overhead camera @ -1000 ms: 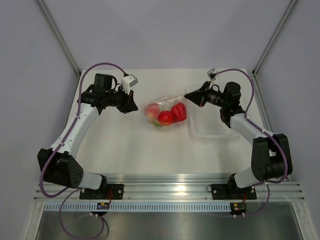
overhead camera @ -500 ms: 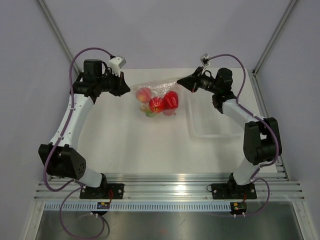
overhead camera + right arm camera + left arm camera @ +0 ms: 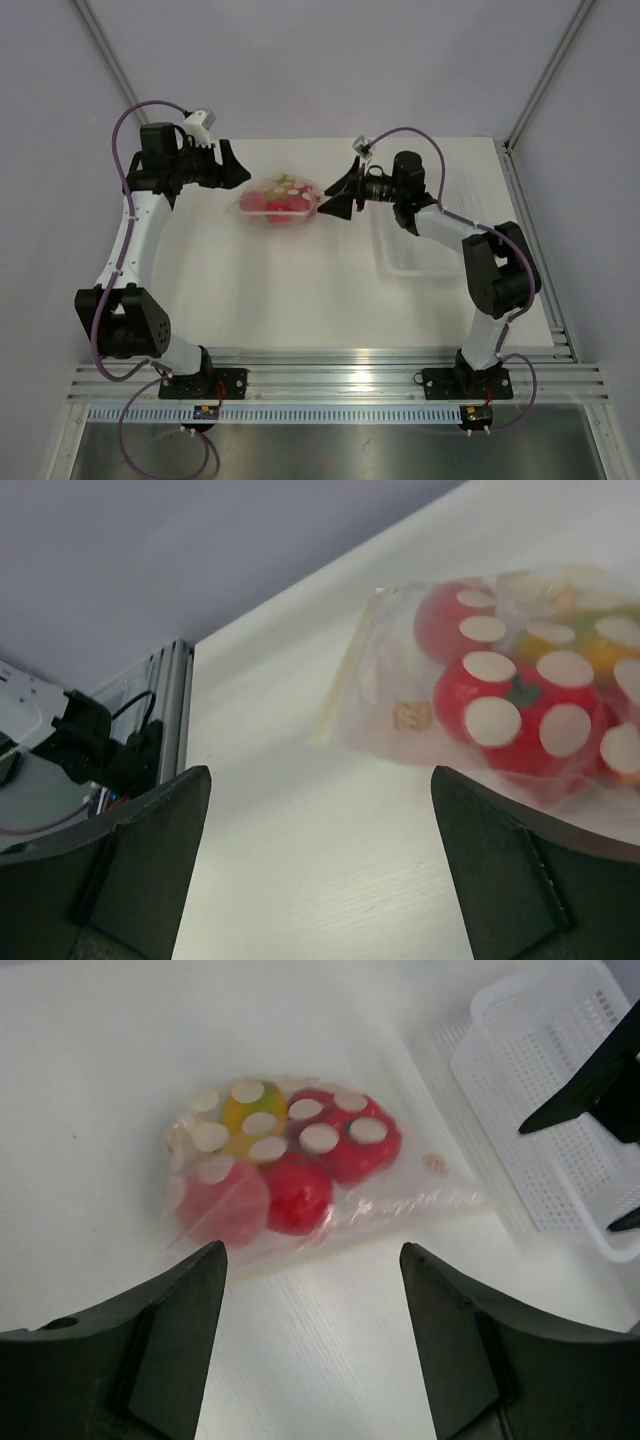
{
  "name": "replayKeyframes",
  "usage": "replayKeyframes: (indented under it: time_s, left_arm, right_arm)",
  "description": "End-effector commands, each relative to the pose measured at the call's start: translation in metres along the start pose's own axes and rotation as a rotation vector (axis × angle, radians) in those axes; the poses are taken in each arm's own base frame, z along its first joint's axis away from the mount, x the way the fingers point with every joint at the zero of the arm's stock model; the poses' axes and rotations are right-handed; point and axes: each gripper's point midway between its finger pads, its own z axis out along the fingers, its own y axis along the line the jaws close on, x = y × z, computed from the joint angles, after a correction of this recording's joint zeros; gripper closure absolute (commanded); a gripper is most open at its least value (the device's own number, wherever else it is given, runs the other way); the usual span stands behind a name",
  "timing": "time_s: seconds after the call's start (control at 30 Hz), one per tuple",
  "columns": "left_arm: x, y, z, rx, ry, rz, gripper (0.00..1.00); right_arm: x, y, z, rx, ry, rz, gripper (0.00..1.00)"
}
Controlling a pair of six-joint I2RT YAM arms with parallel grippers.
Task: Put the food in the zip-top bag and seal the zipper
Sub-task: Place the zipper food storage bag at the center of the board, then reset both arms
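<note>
The zip-top bag [image 3: 281, 197] is falling toward the table between my two grippers, free of both. The food sits inside it: red toy fruits [image 3: 300, 1195] and a yellow-green one [image 3: 250, 1125] behind the white dots. My left gripper [image 3: 238, 163] hovers just left of the bag, open and empty; in its wrist view the left gripper [image 3: 312, 1250] stands short of the bag's [image 3: 290, 1160] near edge. My right gripper [image 3: 328, 195] is open at the bag's right end. In the right wrist view the right gripper [image 3: 320, 772] faces the zipper [image 3: 345, 685], a pale strip along the bag's [image 3: 500, 680] edge.
A white perforated plastic tray [image 3: 425, 268] stands to the right of the bag, under my right arm, and shows as a mesh basket [image 3: 545, 1110] in the left wrist view. Aluminium frame posts rise at the back corners, and a rail [image 3: 340, 365] runs along the near edge.
Both grippers were shut on the bag's ends, carrying it left and back. Now both have opened, and the bag is falling toward the table.
</note>
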Motion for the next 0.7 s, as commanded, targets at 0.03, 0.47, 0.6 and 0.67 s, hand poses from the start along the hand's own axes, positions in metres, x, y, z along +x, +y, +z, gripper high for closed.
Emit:
replayKeyframes:
  time_s: [0.03,0.47,0.6,0.67]
  left_arm:
    - [-0.015,-0.030,-0.029,0.028,-0.096,-0.023,0.21]
    - [0.053,-0.025,-0.040,-0.115,0.012,-0.213,0.01]
    - [0.066,-0.053,-0.046,-0.090,-0.010,-0.153,0.01]
    - [0.070,-0.055,-0.053,-0.141,-0.030,-0.116,0.01]
  right_arm:
    - [0.027,0.024,-0.010,0.064,0.088,-0.049,0.00]
    - [-0.014,0.026,-0.089,0.866,0.050,0.170,0.01]
    - [-0.005,0.024,-0.119,1.008,0.101,0.178,0.01]
    - [0.002,0.024,-0.140,1.090,0.127,0.161,0.01]
